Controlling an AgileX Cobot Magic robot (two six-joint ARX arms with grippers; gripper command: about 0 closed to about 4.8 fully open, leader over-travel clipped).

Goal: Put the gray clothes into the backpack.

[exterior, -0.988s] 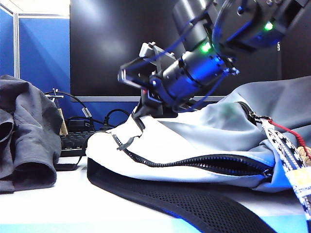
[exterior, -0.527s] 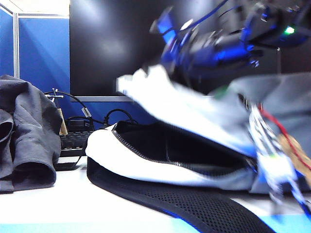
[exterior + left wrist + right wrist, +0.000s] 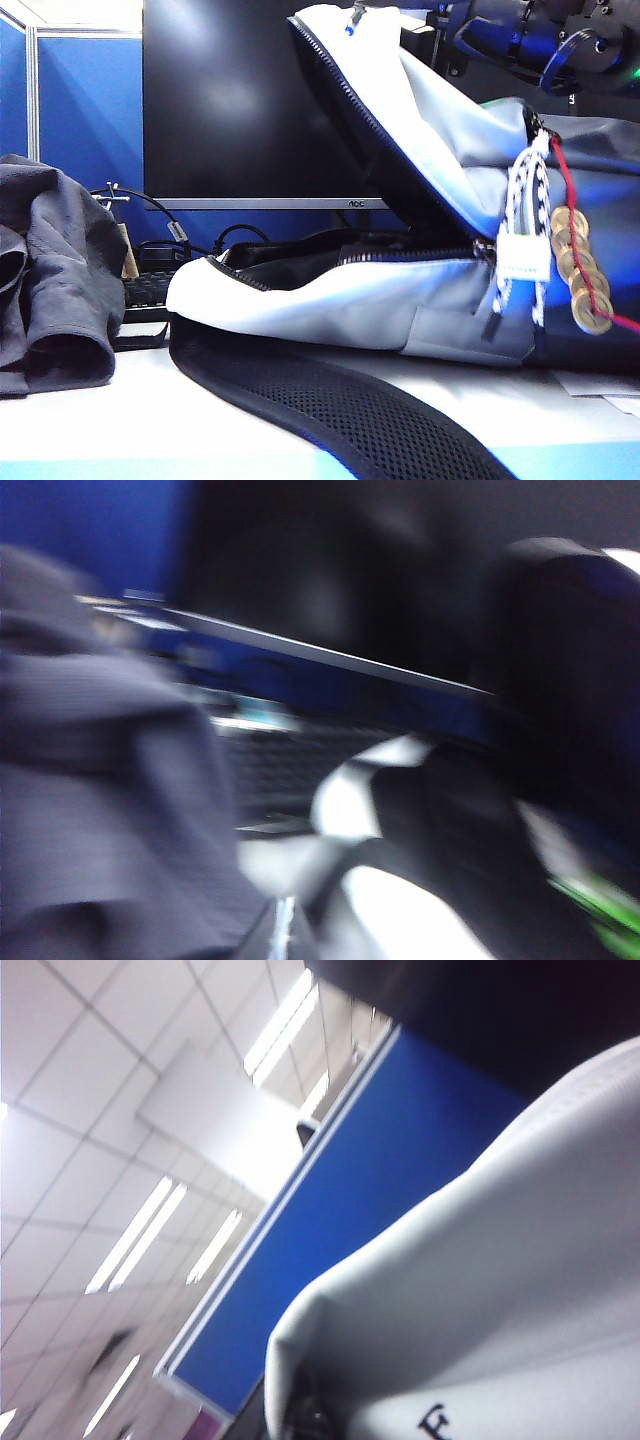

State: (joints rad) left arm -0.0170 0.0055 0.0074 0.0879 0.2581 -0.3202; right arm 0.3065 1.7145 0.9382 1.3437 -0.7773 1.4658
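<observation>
Holding the backpack (image 3: 400,300) flap (image 3: 400,110) at twelve o'clock, the clamped right gripper (image 3: 440,35) risks slipping and dropping it, while the left gripper is closed and empty.

Your left wrist view was smeared; the clothes (image 3: 110,810) were only a gray blur. The right gripper's fingers stayed unseen, and the backpack (image 3: 330,300) ran off-frame.

small "AOC" logo on the monitor (image 3: 240,100) bezel
</observation>
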